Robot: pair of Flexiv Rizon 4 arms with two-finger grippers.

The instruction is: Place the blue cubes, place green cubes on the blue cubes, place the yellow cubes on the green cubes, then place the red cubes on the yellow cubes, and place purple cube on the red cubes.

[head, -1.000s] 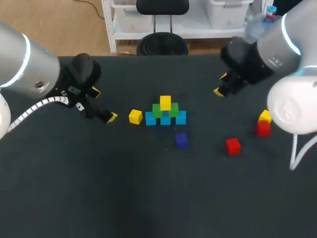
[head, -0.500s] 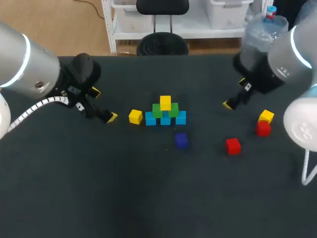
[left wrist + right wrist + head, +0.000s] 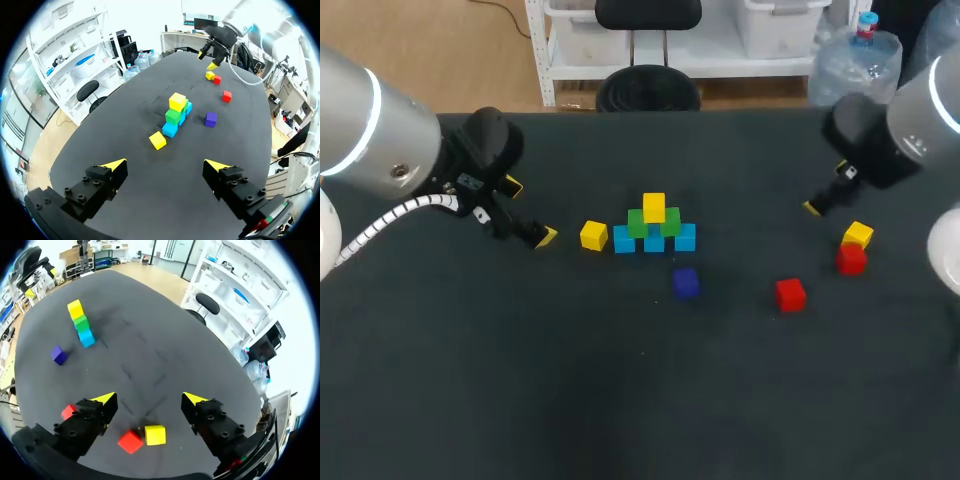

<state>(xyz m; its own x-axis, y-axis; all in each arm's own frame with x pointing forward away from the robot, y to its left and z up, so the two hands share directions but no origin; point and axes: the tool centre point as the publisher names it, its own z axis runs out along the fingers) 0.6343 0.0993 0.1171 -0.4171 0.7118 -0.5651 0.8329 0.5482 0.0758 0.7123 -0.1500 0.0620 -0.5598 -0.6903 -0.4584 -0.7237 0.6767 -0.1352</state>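
Here, left fingers [image 3: 112,166] spread empty, right fingers [image 3: 104,399] likewise, cube pyramid [image 3: 654,228] standing apart.

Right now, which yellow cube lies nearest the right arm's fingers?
The yellow cube beside a red cube, at the table's right. The other two are mid-table: the top yellow cube on the stack, the loose yellow cube beside it.

In the head view the right hand [image 3: 818,201] showed both yellow tips. In the right wrist view the pile [image 3: 80,322] stood edge on, its far cubes hidden, and a red cube [image 3: 67,411] lay half behind a finger [image 3: 87,420].
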